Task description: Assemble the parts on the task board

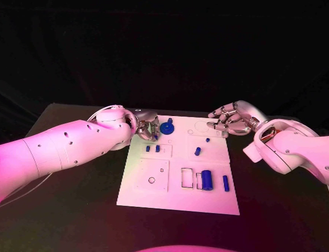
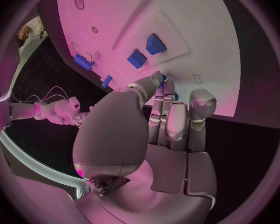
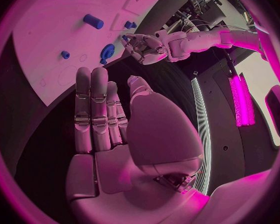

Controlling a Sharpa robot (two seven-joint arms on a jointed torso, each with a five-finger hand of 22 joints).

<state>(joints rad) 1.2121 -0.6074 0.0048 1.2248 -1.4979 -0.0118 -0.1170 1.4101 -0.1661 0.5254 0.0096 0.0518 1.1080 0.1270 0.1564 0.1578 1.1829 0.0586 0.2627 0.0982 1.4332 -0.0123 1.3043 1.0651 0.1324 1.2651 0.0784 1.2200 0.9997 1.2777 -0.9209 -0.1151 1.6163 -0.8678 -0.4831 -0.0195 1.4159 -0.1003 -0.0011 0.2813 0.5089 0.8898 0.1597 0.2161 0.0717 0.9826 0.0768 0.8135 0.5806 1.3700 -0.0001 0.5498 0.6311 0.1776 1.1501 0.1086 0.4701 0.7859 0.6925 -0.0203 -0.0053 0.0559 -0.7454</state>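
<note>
Reaching for blue disc (image 1: 167, 127) on white board (image 1: 179, 199), upper centre | left hand (image 1: 144, 127) beside it, fingers curled, holding nothing | right hand (image 1: 231, 122) curled, empty, upper right | advice: close slowly, keep disc level

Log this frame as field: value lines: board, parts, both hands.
board: white task board lying flat on the black table
parts: blue round part at far left of board; blue cylinder near front right; small blue pegs mid-board
left hand: at board's far left edge beside the round part; grip unclear
right hand: at the board's far right corner, holds nothing
</note>
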